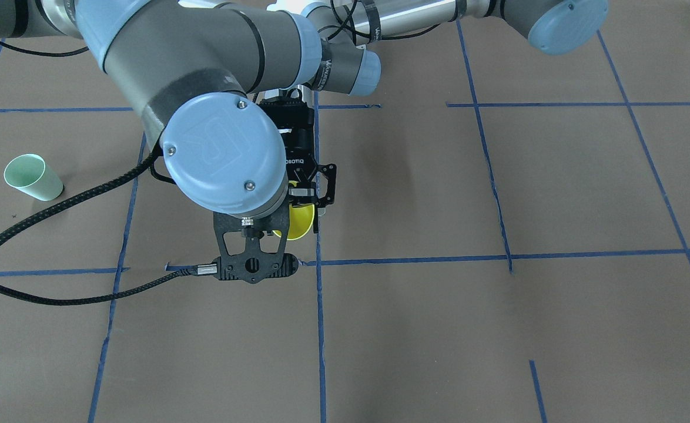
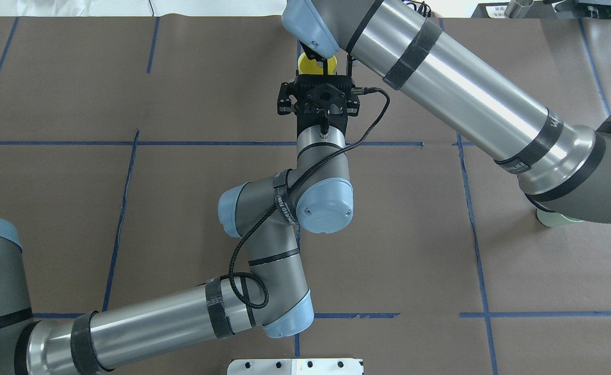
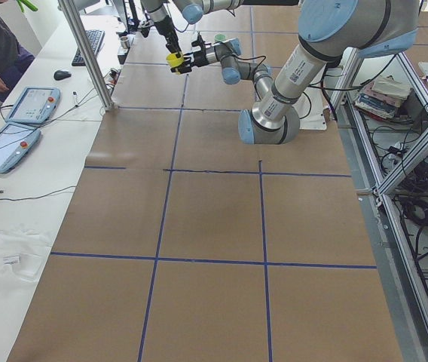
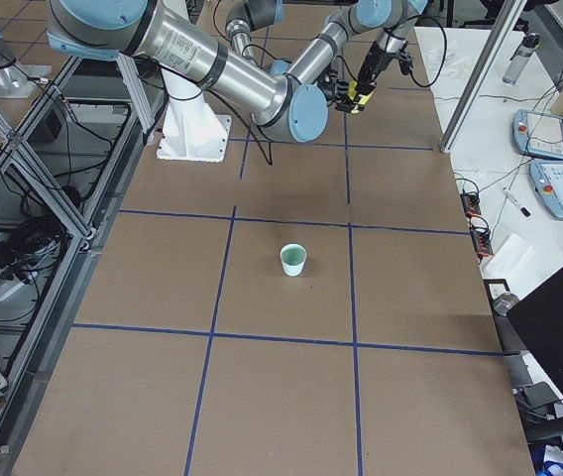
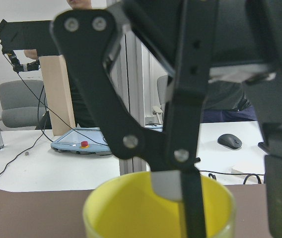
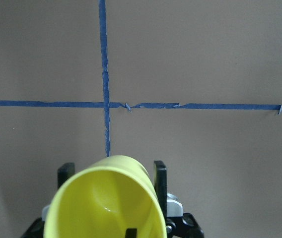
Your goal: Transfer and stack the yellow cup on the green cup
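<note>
Cup position sets up the handover: the yellow cup [image 1: 301,226] hangs upright above the table [image 1: 498,329], clamped across its sides by the left gripper [image 6: 113,168], while the right gripper [image 5: 233,208] stands open over it, one finger inside the mouth, one outside the wall. The right should pinch that wall firmly before the left releases and backs straight out; the green cup [image 1: 30,176] waits well apart.

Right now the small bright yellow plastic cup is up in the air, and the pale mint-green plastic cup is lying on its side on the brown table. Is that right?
Not quite. The pale mint-green plastic cup stands upright, mouth up, on the brown table; the exterior right view shows it. The small bright yellow plastic cup is indeed up in the air.
</note>
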